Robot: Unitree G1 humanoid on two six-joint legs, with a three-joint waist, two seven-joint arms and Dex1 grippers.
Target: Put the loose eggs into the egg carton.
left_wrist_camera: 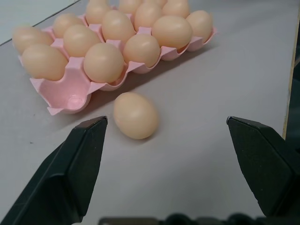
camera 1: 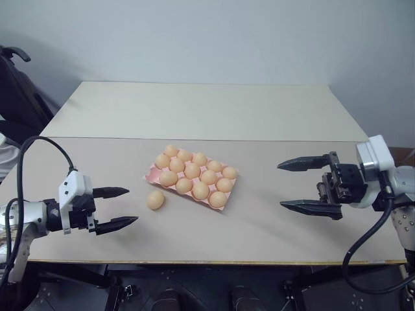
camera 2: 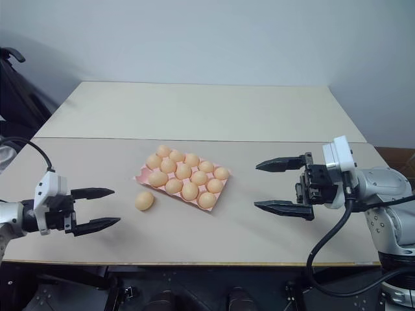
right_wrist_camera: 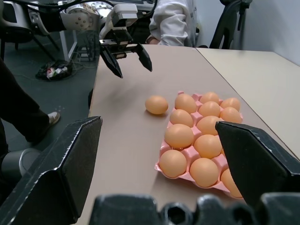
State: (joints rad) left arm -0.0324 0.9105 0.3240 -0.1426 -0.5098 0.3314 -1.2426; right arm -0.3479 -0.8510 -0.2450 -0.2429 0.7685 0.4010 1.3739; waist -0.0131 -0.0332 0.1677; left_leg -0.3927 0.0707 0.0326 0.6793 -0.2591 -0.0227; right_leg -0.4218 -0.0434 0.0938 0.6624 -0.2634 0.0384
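Eggs filled fourteen cups of the egg carton (camera 1: pixel 151 174) at mid-table, only its near-left corner cup empty, while one loose egg (camera 1: pixel 155 199) lay just beside that corner, and my left gripper (camera 1: pixel 119 207) and right gripper (camera 1: pixel 295 186) both gaped empty.

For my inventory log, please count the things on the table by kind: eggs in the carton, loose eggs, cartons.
eggs in the carton: 14
loose egg: 1
egg carton: 1
Total: 16
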